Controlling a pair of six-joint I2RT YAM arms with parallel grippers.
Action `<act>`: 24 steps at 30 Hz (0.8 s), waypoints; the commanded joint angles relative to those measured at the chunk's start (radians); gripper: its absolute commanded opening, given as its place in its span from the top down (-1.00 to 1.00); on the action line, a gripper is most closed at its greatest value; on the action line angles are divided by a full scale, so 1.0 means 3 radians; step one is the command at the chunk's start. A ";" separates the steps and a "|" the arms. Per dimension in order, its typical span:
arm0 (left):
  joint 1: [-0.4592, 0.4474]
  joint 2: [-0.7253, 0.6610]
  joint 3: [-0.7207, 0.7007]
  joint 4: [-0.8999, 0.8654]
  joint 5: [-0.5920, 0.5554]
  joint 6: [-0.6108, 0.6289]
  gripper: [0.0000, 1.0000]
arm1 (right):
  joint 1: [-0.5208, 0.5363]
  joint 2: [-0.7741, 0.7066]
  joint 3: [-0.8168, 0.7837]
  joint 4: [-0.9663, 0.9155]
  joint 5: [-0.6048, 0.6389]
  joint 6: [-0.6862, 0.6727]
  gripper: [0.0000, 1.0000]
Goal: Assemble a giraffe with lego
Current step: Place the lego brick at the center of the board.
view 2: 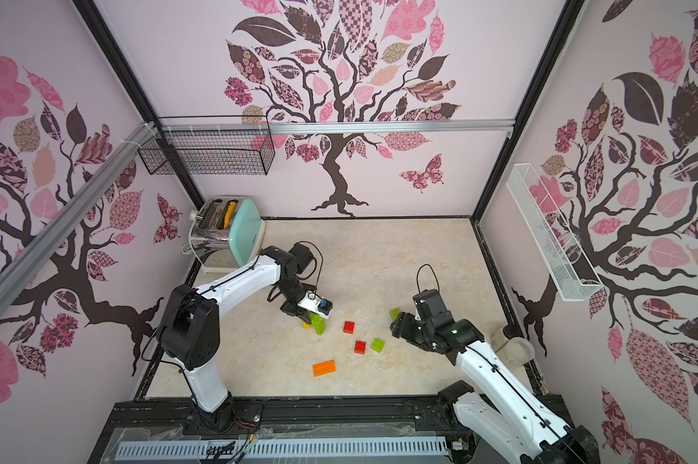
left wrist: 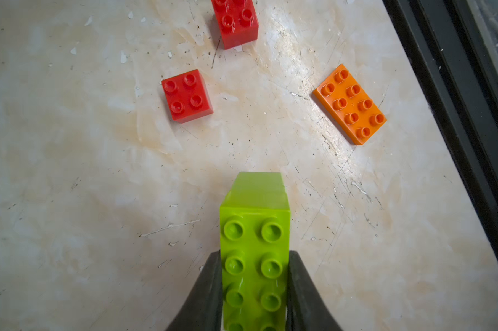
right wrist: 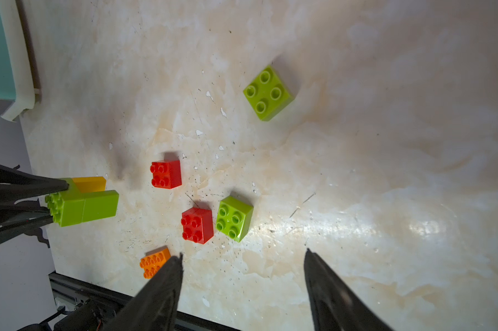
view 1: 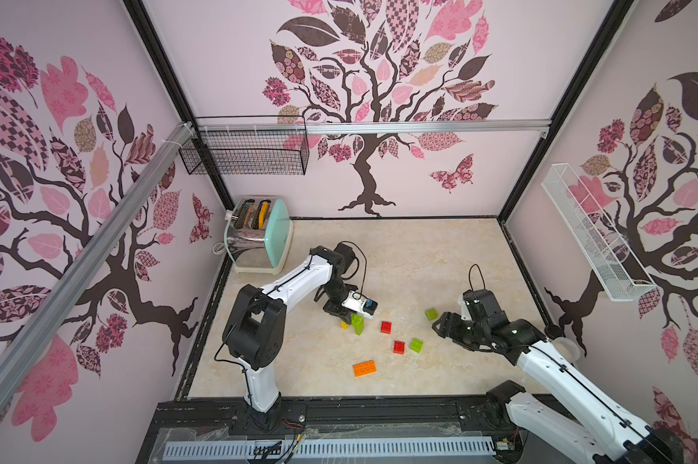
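1. The left tool (left wrist: 255,256) is clenched on the top of the half-built giraffe (left wrist: 255,217), a lime green block with its studs facing up.
2. In the right wrist view a lime green leg and a yellow brick (right wrist: 89,183) are joined beneath the block. Whether they touch the desk (view 1: 419,261) I cannot tell.
3. The right tool (right wrist: 243,253) is released and holds nothing. It is well apart from the giraffe.
4. Two red bricks (view 1: 386,326) (view 1: 399,346) lie loose near the giraffe, toward the right arm.
5. Two lime green bricks (view 1: 416,344) (view 1: 431,313) lie farther from the giraffe on that same side.
6. The orange brick (view 1: 365,368) lies flat on the desk, between the giraffe and the desk's front edge.
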 commanded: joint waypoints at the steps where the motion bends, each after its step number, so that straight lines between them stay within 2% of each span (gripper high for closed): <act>1: -0.0120 0.0076 -0.0033 0.0177 -0.0142 0.0049 0.92 | 0.0097 0.0087 0.0075 0.0009 0.0128 -0.0031 -0.34; 10: -0.0293 0.0153 -0.0193 0.0822 -0.0328 -0.0226 0.87 | 0.0479 0.0400 0.0186 0.0168 0.0350 0.0061 -0.28; 12: -0.0310 0.0183 -0.0175 0.0804 -0.0365 -0.0278 0.77 | 0.0553 0.0488 0.0240 0.0196 0.0392 0.0061 -0.28; 13: -0.0314 0.0188 -0.0161 0.0796 -0.0371 -0.0299 0.65 | 0.0590 0.0529 0.0258 0.0230 0.0403 0.0061 -0.28; 15: -0.0315 0.0148 -0.0153 0.0772 -0.0353 -0.0321 0.16 | 0.0699 0.0640 0.0320 0.0285 0.0480 0.0060 -0.28; 18: -0.0315 -0.0069 -0.0194 0.0789 -0.0310 -0.0312 -0.43 | 0.0853 0.0826 0.0449 0.0312 0.0638 0.0077 -0.28; 21: -0.0305 -0.0419 -0.0268 0.0833 -0.0266 -0.0389 -0.89 | 0.0962 0.1032 0.0541 0.0466 0.0720 0.0122 -0.28; 22: -0.0296 -0.0533 -0.0297 0.0843 -0.0264 -0.0440 -0.96 | 0.0986 0.1132 0.0581 0.0510 0.0737 0.0127 -0.28; 24: -0.0230 -0.0848 -0.0406 0.0856 -0.0255 -0.0613 -0.96 | 0.1080 0.1389 0.0754 0.0538 0.0863 0.0133 -0.29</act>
